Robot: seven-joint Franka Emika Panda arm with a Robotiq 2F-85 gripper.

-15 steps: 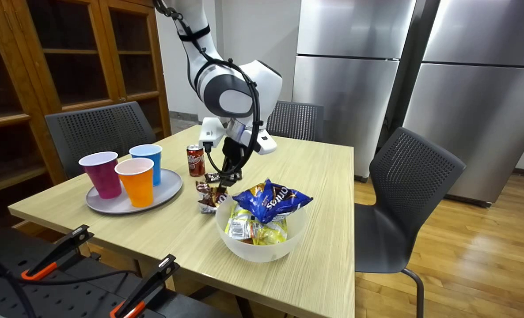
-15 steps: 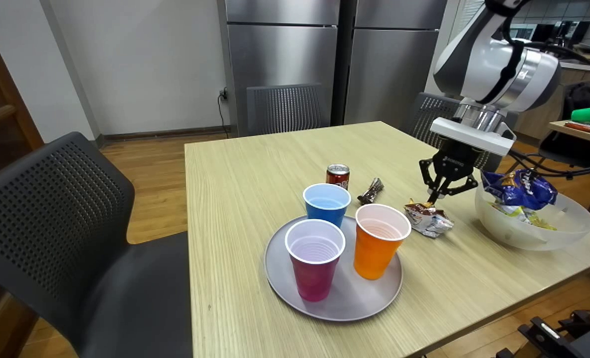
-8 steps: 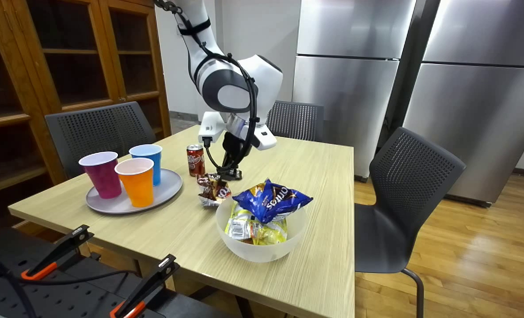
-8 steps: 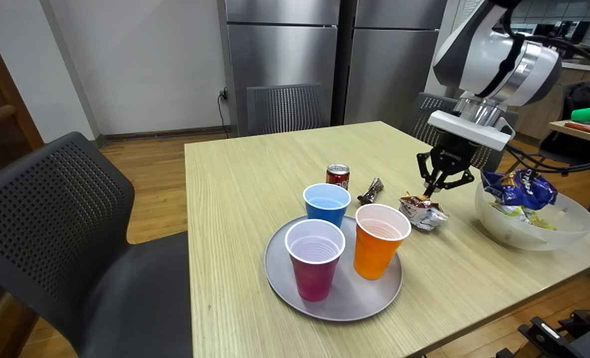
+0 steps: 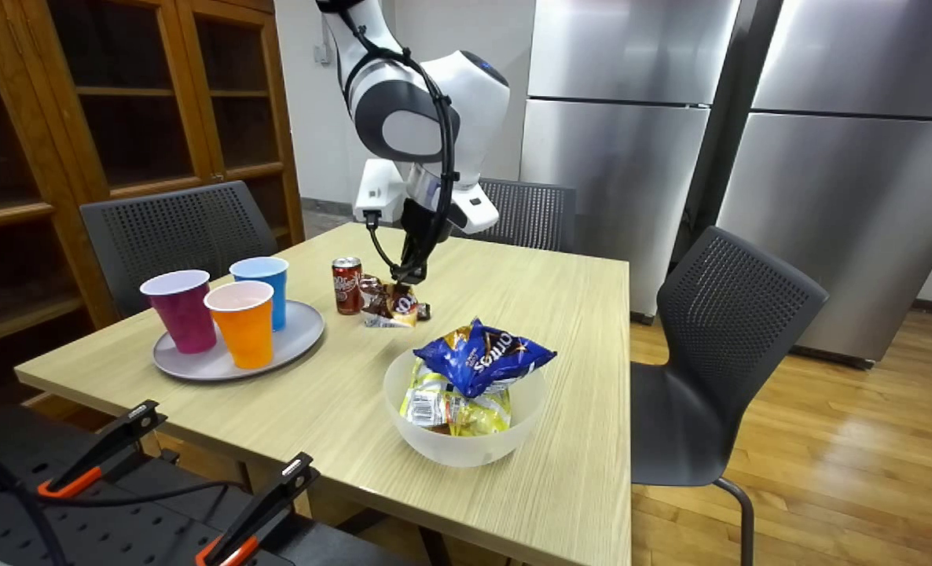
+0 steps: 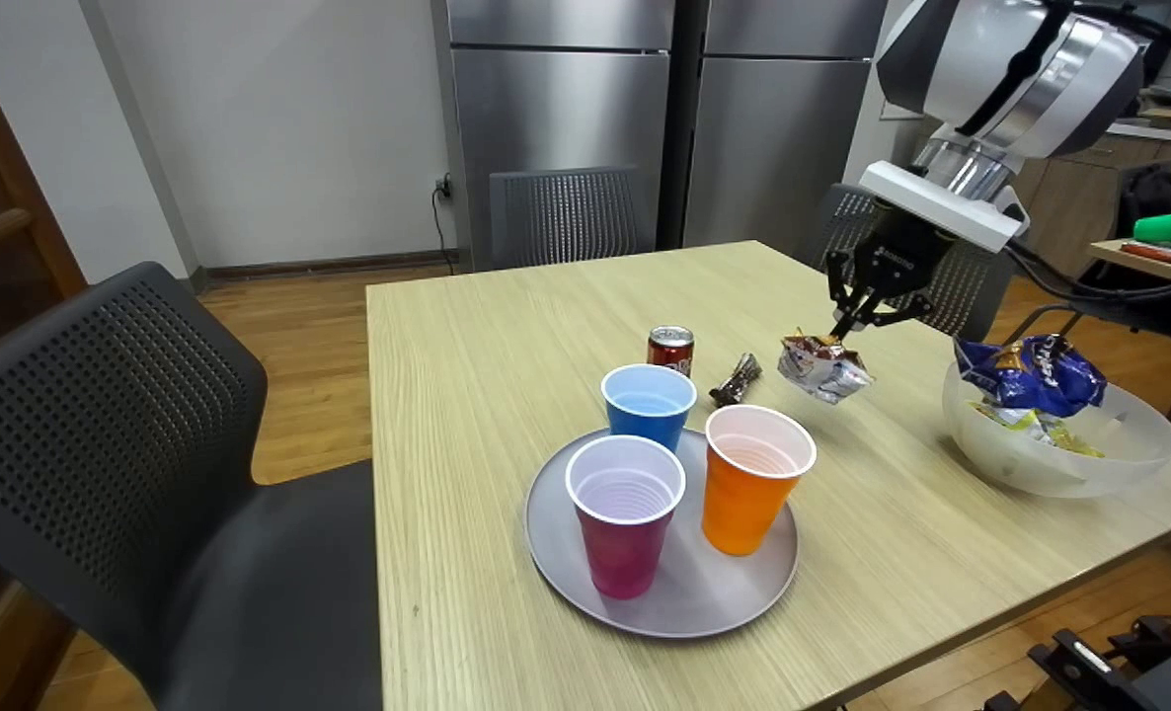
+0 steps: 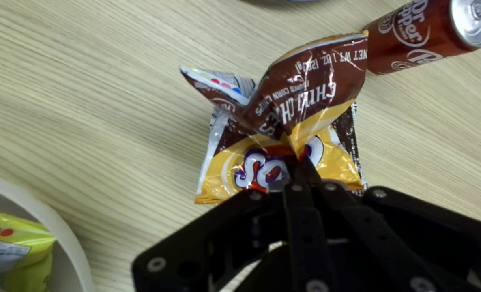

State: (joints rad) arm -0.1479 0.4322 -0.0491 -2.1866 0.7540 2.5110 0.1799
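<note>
My gripper (image 7: pixel 299 164) is shut on a brown and yellow chip bag (image 7: pixel 313 93), pinching its crumpled middle. The bag hangs a little above the table in an exterior view (image 6: pixel 824 370) and also shows in an exterior view (image 5: pixel 383 303). A small dark wrapper (image 6: pixel 737 380) lies on the table beside the bag and is partly hidden by it in the wrist view (image 7: pixel 348 125). A red soda can (image 5: pixel 348 285) stands upright near the bag. A frosted bowl (image 5: pixel 466 450) holds a blue bag (image 5: pixel 486 358) on top of yellow packaging (image 5: pixel 486 417).
A grey plate (image 6: pixel 679 617) bears a purple cup (image 6: pixel 625 543), an orange cup (image 6: pixel 743 504) and a blue cup (image 6: pixel 650 405). Dark chairs (image 5: pixel 737 338) stand around the table (image 5: pixel 560 299). Clamps (image 5: pixel 262 507) sit by the front edge.
The gripper has risen with the chip bag, which has lifted off the table and moved away from the bowl, toward the can and the dark wrapper. Other things have not moved.
</note>
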